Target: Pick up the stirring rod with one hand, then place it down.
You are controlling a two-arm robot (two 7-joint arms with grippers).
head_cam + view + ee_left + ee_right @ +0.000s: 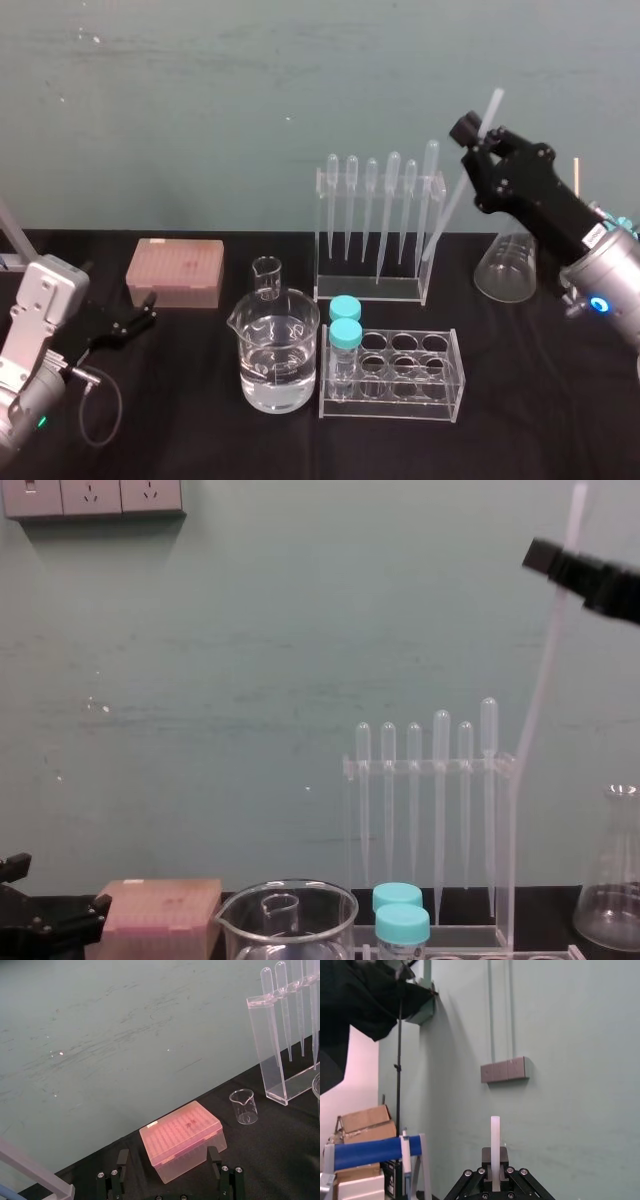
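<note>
The stirring rod (455, 195), a long thin translucent-white stick, hangs tilted in the air just right of the pipette rack (375, 235). Its lower end is near the rack's right side and its upper end sticks out past the fingers. My right gripper (470, 133) is shut on the stirring rod near its upper part, high above the table's right side. In the chest view the stirring rod (540, 680) slants down from the right gripper (548, 556). The right wrist view has the stirring rod (495, 1140) standing up between the fingers. My left gripper (140, 320) rests open at the far left, holding nothing.
A pink tip box (175, 272) lies at the left. A large beaker of water (278, 350) and a small beaker (267, 278) stand in the middle. A tube rack (400, 375) with two teal-capped tubes stands in front. A conical flask (505, 265) stands under the right arm.
</note>
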